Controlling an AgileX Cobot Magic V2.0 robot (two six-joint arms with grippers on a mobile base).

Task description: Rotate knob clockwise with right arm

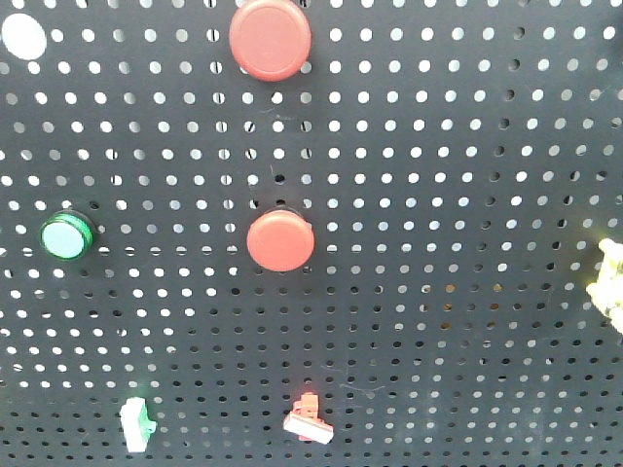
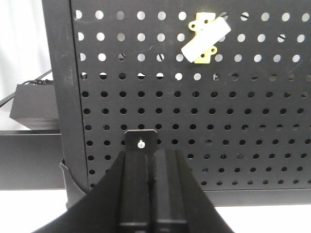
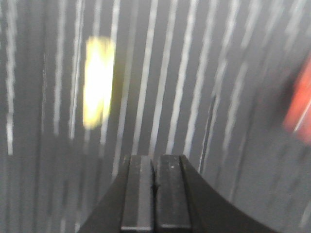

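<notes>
The black pegboard (image 1: pixel 438 195) fills the front view, and neither gripper shows there. A pale yellow part (image 1: pixel 611 277), which may be the knob, pokes in at the board's right edge. The right wrist view is streaked with motion blur. In it a yellow blur (image 3: pixel 98 82) lies up and left of my right gripper (image 3: pixel 154 158), which is shut, holds nothing and touches nothing. A cream bar-shaped knob (image 2: pixel 205 38) on the board sits high and right of my left gripper (image 2: pixel 154 151), which is shut and empty.
On the pegboard are two red round buttons (image 1: pixel 270 37) (image 1: pixel 280 239), a green-rimmed button (image 1: pixel 66 234), a white-green switch (image 1: pixel 136 425) and a red-white switch (image 1: pixel 308 418). A red blur (image 3: pixel 301 104) shows at the right. A black box (image 2: pixel 34 107) stands left of the board frame.
</notes>
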